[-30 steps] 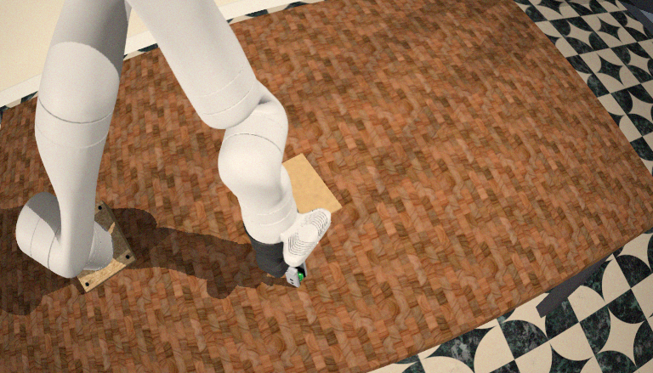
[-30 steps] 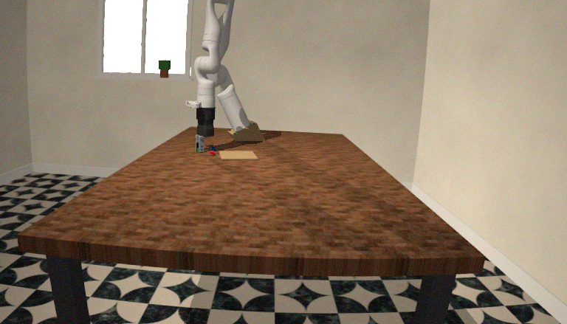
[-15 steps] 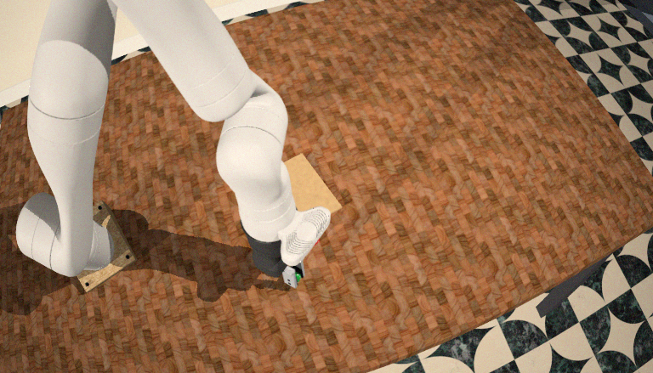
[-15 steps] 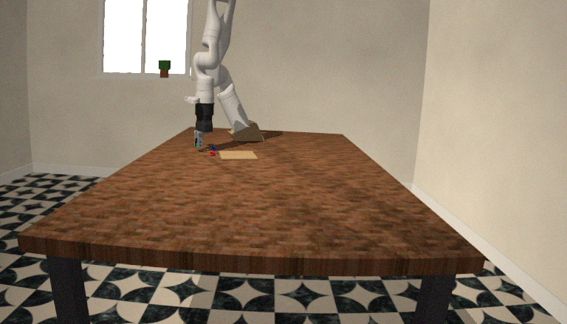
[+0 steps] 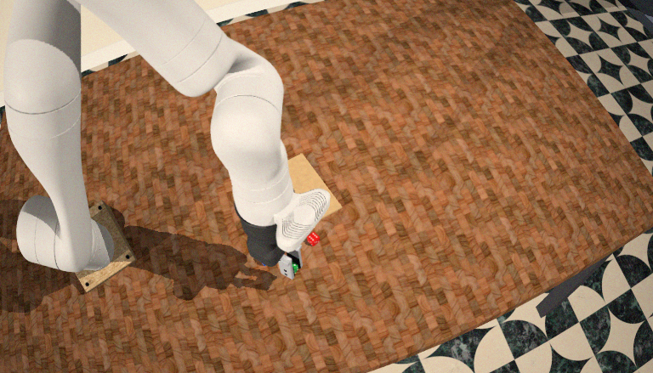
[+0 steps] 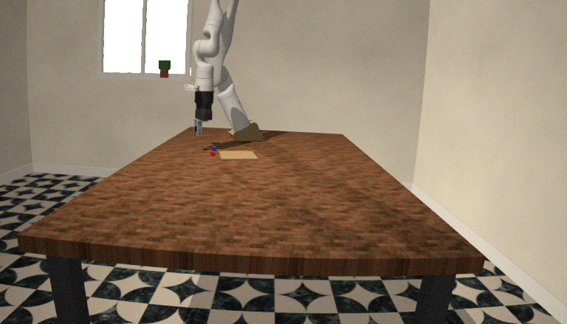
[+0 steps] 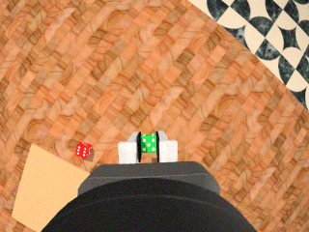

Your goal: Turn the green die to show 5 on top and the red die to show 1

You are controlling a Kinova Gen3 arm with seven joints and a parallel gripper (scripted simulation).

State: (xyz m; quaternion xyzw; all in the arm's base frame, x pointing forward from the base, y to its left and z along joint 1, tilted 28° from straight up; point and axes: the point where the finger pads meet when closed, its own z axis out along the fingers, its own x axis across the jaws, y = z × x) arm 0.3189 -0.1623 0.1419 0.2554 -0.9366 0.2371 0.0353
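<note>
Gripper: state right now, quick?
Gripper: closed on the green die, held between its two fingers.
</note>
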